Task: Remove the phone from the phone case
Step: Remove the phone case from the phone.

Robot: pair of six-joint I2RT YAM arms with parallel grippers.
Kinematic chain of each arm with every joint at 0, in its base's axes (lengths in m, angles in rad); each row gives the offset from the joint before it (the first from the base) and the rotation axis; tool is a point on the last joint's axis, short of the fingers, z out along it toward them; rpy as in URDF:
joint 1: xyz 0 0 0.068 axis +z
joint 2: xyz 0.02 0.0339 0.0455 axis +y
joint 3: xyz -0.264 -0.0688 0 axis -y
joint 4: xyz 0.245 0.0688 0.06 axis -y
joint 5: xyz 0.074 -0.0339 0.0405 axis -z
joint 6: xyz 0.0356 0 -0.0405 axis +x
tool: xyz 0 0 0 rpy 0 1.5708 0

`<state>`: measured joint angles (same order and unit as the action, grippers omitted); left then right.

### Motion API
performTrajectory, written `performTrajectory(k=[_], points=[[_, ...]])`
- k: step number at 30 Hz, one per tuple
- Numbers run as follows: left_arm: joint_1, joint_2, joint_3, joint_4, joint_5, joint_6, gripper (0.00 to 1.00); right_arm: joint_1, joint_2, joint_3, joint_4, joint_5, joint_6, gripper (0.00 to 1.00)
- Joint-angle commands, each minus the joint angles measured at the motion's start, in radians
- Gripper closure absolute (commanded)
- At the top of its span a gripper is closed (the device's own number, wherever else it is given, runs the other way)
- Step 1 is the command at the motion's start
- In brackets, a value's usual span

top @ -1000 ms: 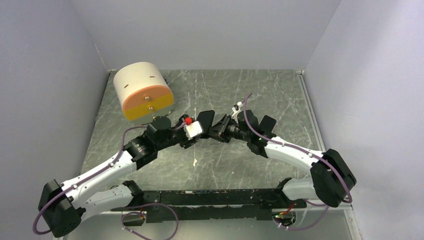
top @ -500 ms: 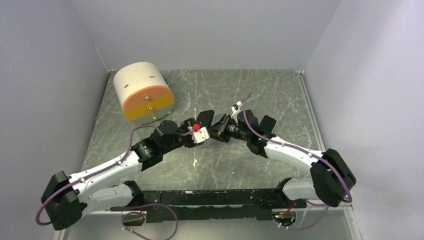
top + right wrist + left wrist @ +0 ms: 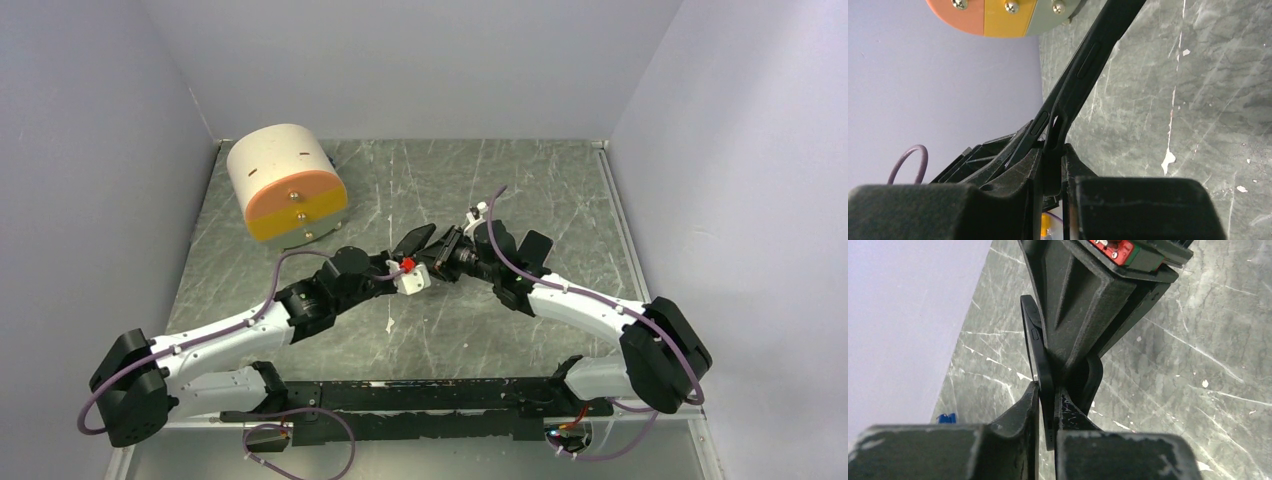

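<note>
1 flat black phone in its case (image 3: 413, 240), held over table centre | left end effector (image 3: 1047, 390) and right end effector (image 3: 1052, 150), both clamped tight on it | 1 cream cylinder with orange-yellow face (image 3: 287, 180), far-left corner | grey marbled table (image 3: 520, 190) | lilac walls (image 3: 400, 60)

The 2 arms reach inward, left gripper (image 3: 1047, 390) and right gripper (image 3: 1052, 150) both clamped, facing tip to tip

Top view: phone case (image 3: 414, 240) tiny, one piece or two unclear. Left wrist view: its near edge hidden inside left pincer (image 3: 1047, 407). Right wrist view: round block (image 3: 1008, 15) cut by top edge.
</note>
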<state>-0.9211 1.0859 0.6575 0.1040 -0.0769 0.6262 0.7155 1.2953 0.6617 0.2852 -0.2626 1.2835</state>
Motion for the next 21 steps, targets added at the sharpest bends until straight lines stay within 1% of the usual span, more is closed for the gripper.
performTrajectory(k=[1,5,11,14,21], points=[[0.002,-0.027,0.040,-0.033,-0.049,0.004,0.97,0.022,-0.015,0.033,0.099,-0.007,-0.014,1.00],[-0.008,-0.062,0.048,-0.062,-0.008,-0.039,0.97,0.021,0.017,0.037,0.077,0.074,0.003,1.00],[-0.027,-0.089,0.061,-0.091,-0.011,-0.067,0.98,0.011,0.106,0.079,0.058,0.147,0.034,1.00],[-0.030,-0.106,0.068,-0.102,-0.017,-0.082,0.97,-0.002,0.152,0.105,0.073,0.162,0.037,1.00],[-0.032,-0.163,0.102,-0.158,-0.047,-0.132,0.98,-0.044,0.250,0.180,0.053,0.185,-0.009,1.00]])
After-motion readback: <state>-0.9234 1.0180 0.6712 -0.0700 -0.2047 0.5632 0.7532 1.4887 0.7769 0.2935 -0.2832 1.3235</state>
